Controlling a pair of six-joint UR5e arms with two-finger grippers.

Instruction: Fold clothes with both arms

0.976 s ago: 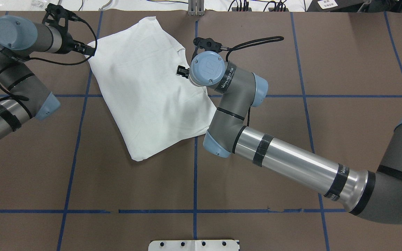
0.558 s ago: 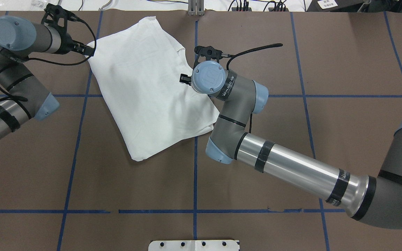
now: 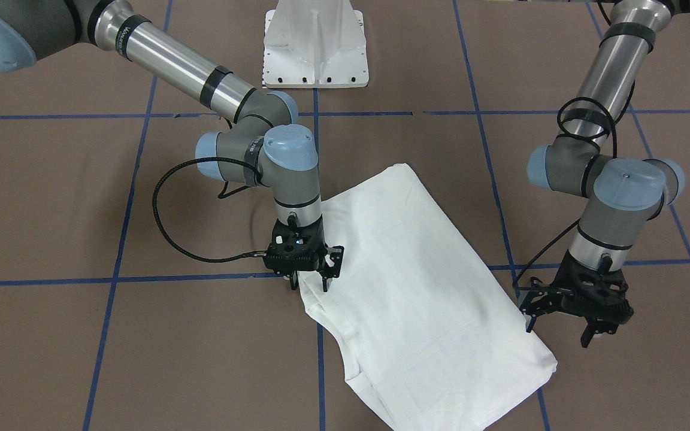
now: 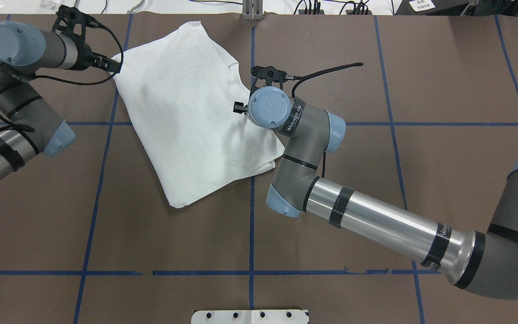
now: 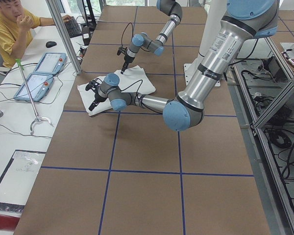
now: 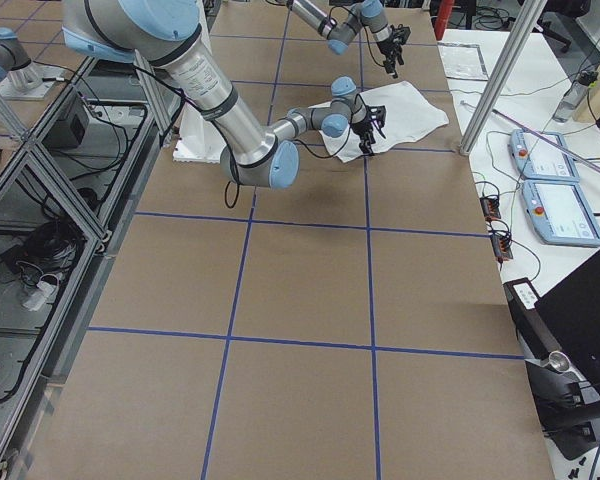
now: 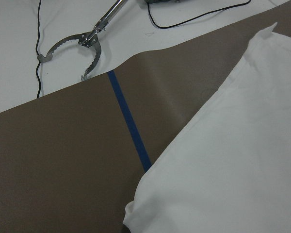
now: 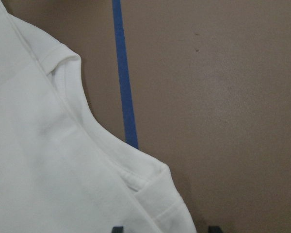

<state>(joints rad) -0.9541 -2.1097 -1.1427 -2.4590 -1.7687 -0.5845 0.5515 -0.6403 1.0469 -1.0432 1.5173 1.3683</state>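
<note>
Lying folded flat on the desk (image 4: pixel 376 202), far and left of centre: white T-shirt (image 4: pixel 187 117), with the right tool (image 3: pixel 309 287) open astride its right edge by the collar and the left tool (image 3: pixel 556 335) open just beside its far-left corner.

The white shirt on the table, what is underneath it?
The brown table and its blue tape lines run under the shirt. The shirt's lower face is covered, so it cannot be seen.

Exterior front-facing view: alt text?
A folded white T-shirt lies diagonally on a brown table gridded with blue tape. The right gripper, open, stands at one edge; the left gripper, open, hangs beside the opposite edge.
</note>
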